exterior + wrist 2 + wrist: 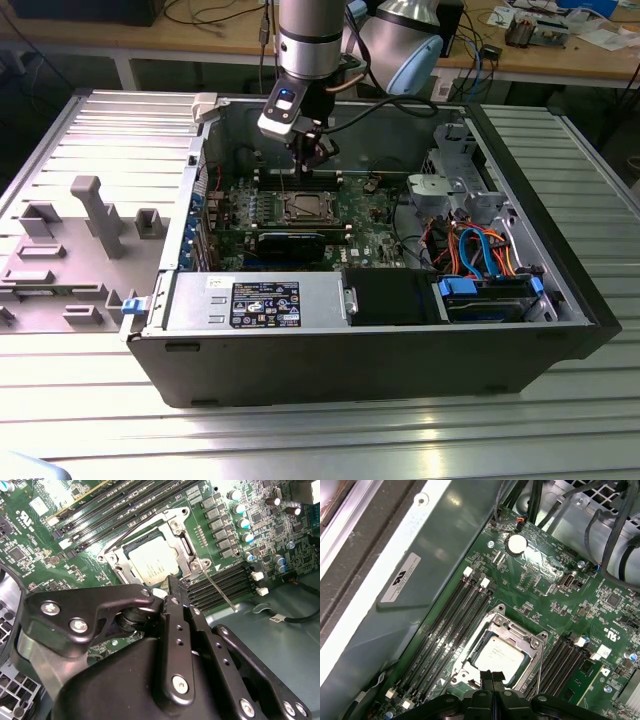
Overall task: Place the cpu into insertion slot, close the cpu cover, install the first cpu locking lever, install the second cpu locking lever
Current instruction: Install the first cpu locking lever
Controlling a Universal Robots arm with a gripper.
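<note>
The cpu lies flat in the insertion slot on the green board, its dull silver top showing. The cpu cover is down around it, framing it with its square window. One thin wire locking lever sticks out free over the memory slots. The other lever runs along the socket's opposite side. My gripper hovers just above the socket's edge, shut, with nothing between its fingers. The first wrist view shows the cpu, the cover and my gripper. The exterior view has my gripper above the cpu.
Long black memory slots flank the socket on both sides. A coin battery sits further along the board, and the grey case wall rises close by. Coloured cables and drive bays fill the exterior view's right; grey fixtures stand outside the case.
</note>
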